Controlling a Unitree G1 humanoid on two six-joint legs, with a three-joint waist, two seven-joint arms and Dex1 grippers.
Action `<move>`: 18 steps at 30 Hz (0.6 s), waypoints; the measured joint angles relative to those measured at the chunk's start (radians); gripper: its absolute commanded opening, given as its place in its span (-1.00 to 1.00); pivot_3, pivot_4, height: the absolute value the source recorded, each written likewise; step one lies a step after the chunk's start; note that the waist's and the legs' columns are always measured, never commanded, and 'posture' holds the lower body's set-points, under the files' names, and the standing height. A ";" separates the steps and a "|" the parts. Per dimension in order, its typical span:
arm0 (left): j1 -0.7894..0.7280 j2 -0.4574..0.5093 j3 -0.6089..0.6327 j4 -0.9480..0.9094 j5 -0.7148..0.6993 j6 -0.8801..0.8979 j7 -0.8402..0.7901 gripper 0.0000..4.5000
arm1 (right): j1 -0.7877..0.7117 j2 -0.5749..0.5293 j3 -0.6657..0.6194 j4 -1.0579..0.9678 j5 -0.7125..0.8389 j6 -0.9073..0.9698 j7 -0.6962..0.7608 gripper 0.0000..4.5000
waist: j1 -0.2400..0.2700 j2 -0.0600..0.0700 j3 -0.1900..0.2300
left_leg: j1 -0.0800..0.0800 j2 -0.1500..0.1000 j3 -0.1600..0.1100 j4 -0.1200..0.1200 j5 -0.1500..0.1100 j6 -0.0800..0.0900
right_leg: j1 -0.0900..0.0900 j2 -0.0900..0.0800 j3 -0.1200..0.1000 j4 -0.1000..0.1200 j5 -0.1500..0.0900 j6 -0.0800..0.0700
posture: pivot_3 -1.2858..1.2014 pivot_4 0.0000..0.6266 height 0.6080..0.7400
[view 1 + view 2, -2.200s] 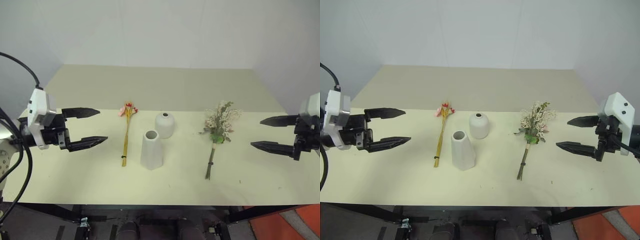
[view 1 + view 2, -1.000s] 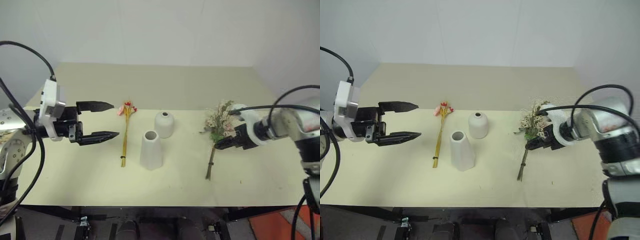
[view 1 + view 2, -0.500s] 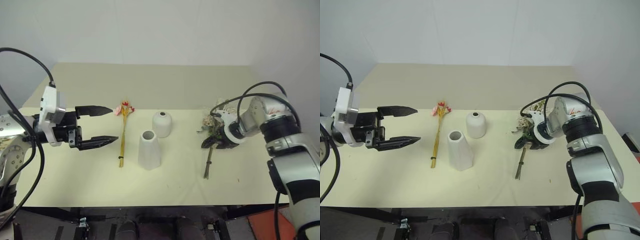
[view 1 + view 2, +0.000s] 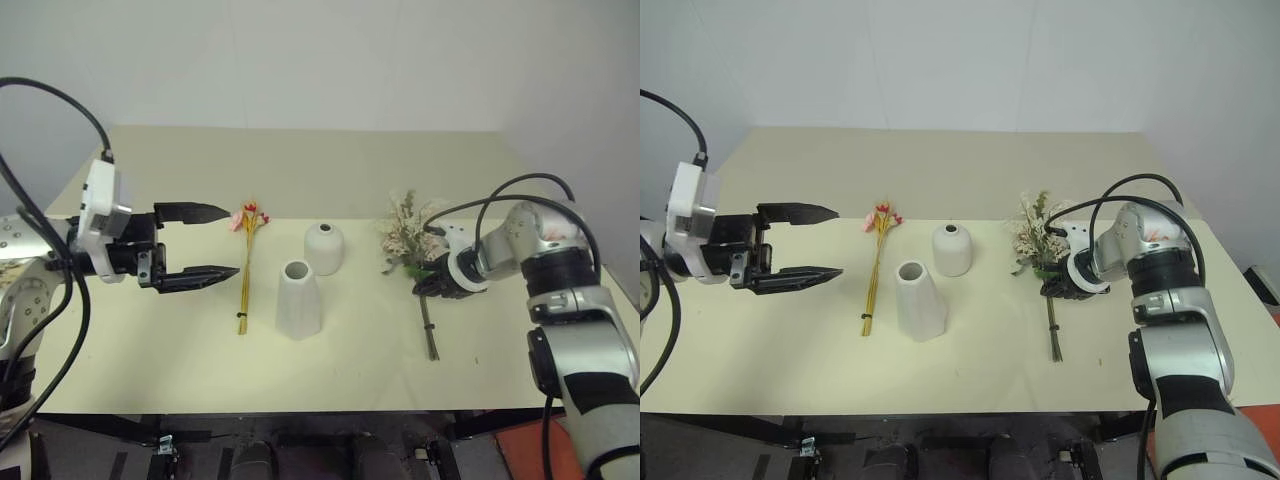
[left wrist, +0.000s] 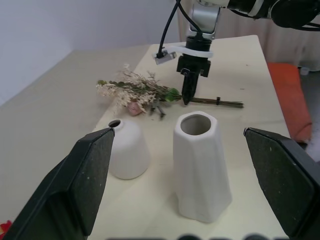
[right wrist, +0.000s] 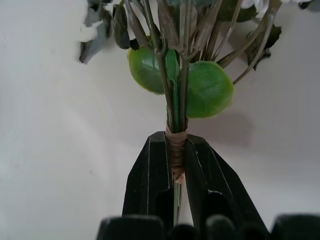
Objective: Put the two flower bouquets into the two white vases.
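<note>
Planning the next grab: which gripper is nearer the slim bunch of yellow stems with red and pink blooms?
Left. The left gripper hovers open just beside the slim yellow-stemmed bunch; the right gripper is far across, past both vases.

The arms were silver-grey with white wrist housings. Each gripper (image 4: 195,245) had two black pointed fingers. Black cables looped from both wrists.

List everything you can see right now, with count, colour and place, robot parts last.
Table: one, pale cream, under everything.
Slim bouquet: one, yellow stems with red and pink blooms, lying left of the vases.
Tall vase: one, white, upright, centre front.
Round vase: one, white, upright, just behind the tall one.
Bushy bouquet: one, cream-white and green, right of the vases.
Left gripper: black fingers, open, beside the slim bouquet.
Right gripper: black fingers, shut on the bushy bouquet's wrapped stems.
</note>
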 measured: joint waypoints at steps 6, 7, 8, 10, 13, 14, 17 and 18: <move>-0.051 -0.012 -0.029 0.063 0.007 0.008 -0.037 1.00 | 0.166 0.007 -0.202 -0.405 0.014 -0.257 0.028 -0.92 | -0.002 0.000 0.000 | 0.000 0.000 0.000 0.000 0.000 0.000 | 0.000 0.000 0.000 0.000 0.000 0.001 | 0.03 -0.52 1.00; -0.061 -0.014 -0.035 0.069 0.006 0.009 -0.041 1.00 | 0.165 0.008 -0.221 -0.449 0.024 -0.290 0.038 -0.92 | -0.004 0.000 0.000 | 0.000 0.000 0.000 0.000 0.000 0.000 | 0.000 0.000 0.000 0.000 -0.001 0.001 | 0.03 -0.52 1.00; -0.082 -0.016 -0.055 0.086 0.010 0.011 -0.053 1.00 | 0.185 0.016 -0.246 -0.527 0.030 -0.370 0.062 -0.92 | -0.003 0.000 0.000 | 0.001 0.001 -0.001 0.000 0.000 0.000 | 0.001 0.001 -0.001 0.000 -0.001 0.001 | 0.03 -0.52 1.00; -0.101 -0.015 -0.082 0.115 0.028 0.012 -0.073 1.00 | 0.201 0.054 -0.272 -0.603 0.068 -0.446 0.110 -0.92 | -0.005 0.000 0.000 | 0.002 0.001 -0.001 0.000 0.000 0.000 | 0.001 0.002 0.000 0.001 -0.001 0.002 | 0.03 -0.52 1.00; -0.125 -0.015 -0.121 0.160 0.059 0.005 -0.103 1.00 | 0.194 0.135 -0.326 -0.643 0.194 -0.468 0.164 -0.92 | -0.005 0.000 0.000 | 0.002 0.001 -0.001 0.001 0.000 0.000 | 0.001 0.002 0.000 0.005 -0.001 0.001 | 0.03 -0.52 1.00; -0.128 -0.015 -0.125 0.166 0.068 0.005 -0.110 1.00 | 0.185 0.153 -0.338 -0.650 0.231 -0.467 0.172 -0.92 | -0.004 0.000 0.000 | 0.002 0.001 -0.001 0.001 0.001 0.001 | 0.000 0.002 0.001 0.006 -0.001 0.001 | 0.03 -0.52 1.00; -0.146 -0.016 -0.136 0.186 0.077 0.004 -0.130 1.00 | 0.128 0.191 -0.364 -0.701 0.337 -0.473 0.183 -0.92 | -0.002 0.000 0.000 | 0.002 0.001 -0.002 0.001 0.001 0.001 | 0.000 0.002 0.000 0.007 -0.001 0.000 | 0.03 -0.52 1.00; -0.152 -0.016 -0.136 0.189 0.081 0.003 -0.132 1.00 | 0.115 0.195 -0.363 -0.718 0.354 -0.479 0.184 -0.92 | -0.002 0.000 0.000 | 0.003 0.001 -0.002 0.001 0.001 0.001 | 0.000 0.002 0.000 0.007 -0.001 0.000 | 0.03 -0.52 1.00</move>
